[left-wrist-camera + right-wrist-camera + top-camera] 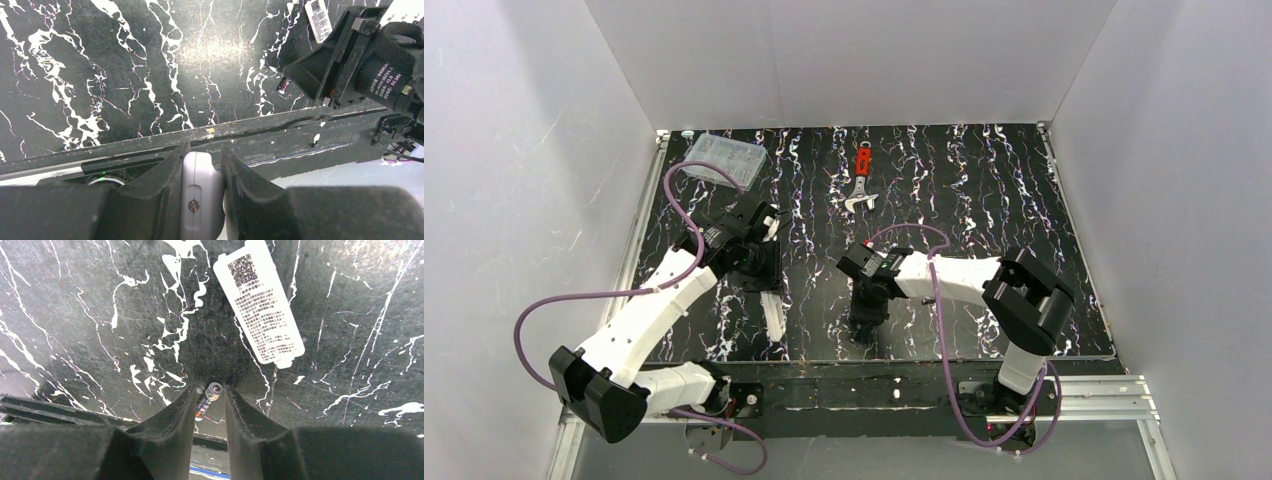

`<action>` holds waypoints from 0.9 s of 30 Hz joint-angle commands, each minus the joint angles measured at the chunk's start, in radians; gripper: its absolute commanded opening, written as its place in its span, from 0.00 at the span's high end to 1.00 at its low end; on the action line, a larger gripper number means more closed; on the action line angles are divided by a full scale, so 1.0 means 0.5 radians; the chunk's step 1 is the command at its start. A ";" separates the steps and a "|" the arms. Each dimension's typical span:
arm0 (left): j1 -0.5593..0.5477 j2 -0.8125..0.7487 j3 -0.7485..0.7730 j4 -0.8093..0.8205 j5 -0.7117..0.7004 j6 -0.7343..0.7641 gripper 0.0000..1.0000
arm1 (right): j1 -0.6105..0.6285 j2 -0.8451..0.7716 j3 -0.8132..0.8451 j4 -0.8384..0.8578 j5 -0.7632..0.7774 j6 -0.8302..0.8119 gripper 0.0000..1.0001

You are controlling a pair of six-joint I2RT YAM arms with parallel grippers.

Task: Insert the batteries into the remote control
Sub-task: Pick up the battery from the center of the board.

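My left gripper (pixel 762 280) is shut on the white remote control (pixel 772 316), which sticks out towards the table's front edge. In the left wrist view the remote's narrow edge (pixel 200 186) sits clamped between the jaws of that gripper (pixel 202 150). My right gripper (pixel 862 325) points down at the table near the front edge. In the right wrist view a small battery (pixel 207 398) stands tilted between that gripper's (pixel 209 391) fingertips, its metal cap up. The same battery (pixel 283 85) shows in the left wrist view at the tip of the right gripper.
A loose white rectangular piece with a QR label (pixel 260 305) lies just beyond the right gripper. A clear plastic compartment box (pixel 720 160) stands at the back left. A red-handled wrench (pixel 861 182) lies at the back centre. The black front rail (pixel 280 145) runs under the left gripper.
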 commanded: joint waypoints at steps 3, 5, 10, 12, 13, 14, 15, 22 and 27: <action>0.023 -0.099 -0.057 -0.172 0.050 0.028 1.00 | 0.022 0.073 0.145 -0.153 0.113 -0.023 0.68; 0.028 -0.112 -0.065 -0.172 0.050 0.028 1.00 | 0.026 0.079 0.155 -0.171 0.121 -0.035 0.69; 0.035 -0.122 -0.066 -0.175 0.061 0.032 1.00 | 0.047 0.080 0.179 -0.251 0.166 -0.062 0.69; 0.038 -0.120 -0.066 -0.175 0.065 0.032 1.00 | 0.059 0.067 0.173 -0.278 0.180 -0.060 0.66; 0.040 -0.116 -0.065 -0.175 0.068 0.034 1.00 | 0.063 0.059 0.169 -0.282 0.178 -0.060 0.64; 0.038 -0.112 -0.064 -0.176 0.070 0.035 1.00 | 0.069 0.052 0.163 -0.277 0.169 -0.058 0.64; 0.038 -0.109 -0.063 -0.173 0.073 0.035 1.00 | 0.074 0.048 0.157 -0.273 0.156 -0.055 0.64; 0.039 -0.103 -0.068 -0.169 0.091 0.032 1.00 | 0.103 0.069 0.160 -0.221 0.059 -0.059 0.69; 0.041 -0.126 -0.074 -0.174 0.088 0.030 1.00 | 0.103 0.096 0.177 -0.212 0.065 -0.071 0.76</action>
